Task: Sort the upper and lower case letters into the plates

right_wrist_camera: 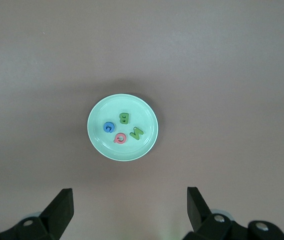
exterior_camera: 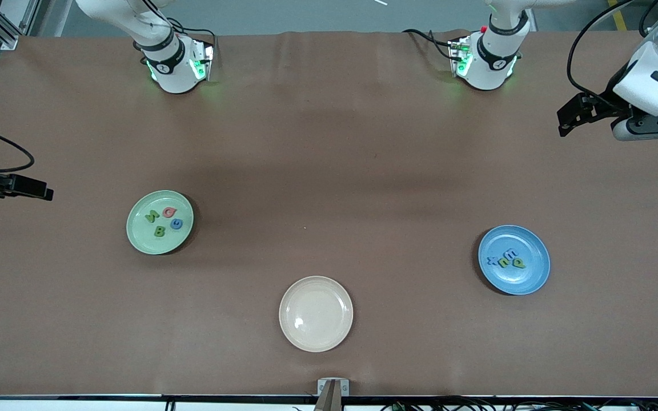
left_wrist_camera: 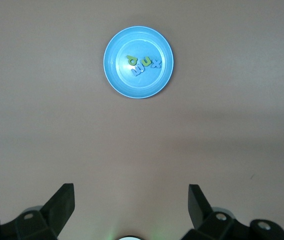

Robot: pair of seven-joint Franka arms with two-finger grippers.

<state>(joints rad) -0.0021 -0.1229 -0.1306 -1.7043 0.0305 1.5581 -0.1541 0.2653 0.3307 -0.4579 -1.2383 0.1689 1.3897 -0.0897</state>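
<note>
The mint green plate (exterior_camera: 140,240) toward the right arm's end holds a green N (exterior_camera: 152,216), a pink Q (exterior_camera: 170,213), a blue G (exterior_camera: 176,224) and a green B (exterior_camera: 160,230). The blue plate (exterior_camera: 530,279) toward the left arm's end holds a blue x (exterior_camera: 493,262), a green n (exterior_camera: 503,261), a blue m (exterior_camera: 510,253) and a green p (exterior_camera: 518,263). My left gripper (exterior_camera: 563,120) hangs open and empty over bare table at its end. My right gripper (exterior_camera: 48,193) hangs open and empty over its end of the table.
A cream-beige plate (exterior_camera: 316,339) with nothing in it lies nearest the front camera, midway between the two others. Brown cloth covers the table. Both arm bases (exterior_camera: 177,68) stand along the edge farthest from the camera.
</note>
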